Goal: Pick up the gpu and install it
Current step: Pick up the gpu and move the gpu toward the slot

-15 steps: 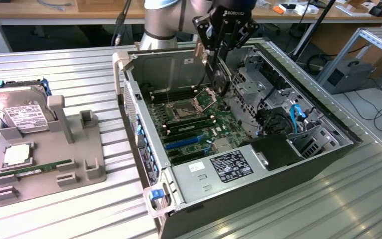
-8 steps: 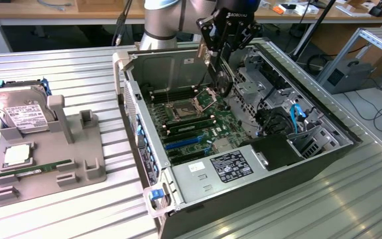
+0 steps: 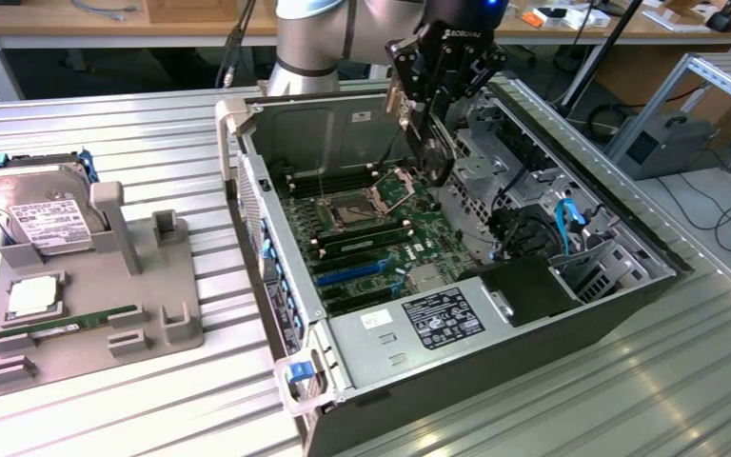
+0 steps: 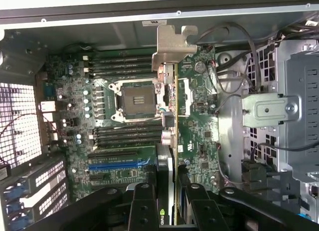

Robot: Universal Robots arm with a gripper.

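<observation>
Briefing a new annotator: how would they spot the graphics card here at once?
Find the open computer case on the metal table. Above its motherboard, the gripper holds the graphics card edge-down. It alone hangs in the air, thin and dark, with a silvery bracket at one end.

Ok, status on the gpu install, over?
Gripper shut on gpu. It hangs upright over the motherboard, not yet seated. Nothing visibly in the way.

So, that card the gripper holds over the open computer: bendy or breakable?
The gpu is probably stiff: it runs straight, edge-on, out from the gripper. Likely light and fragile too, being a thin circuit board.
</observation>
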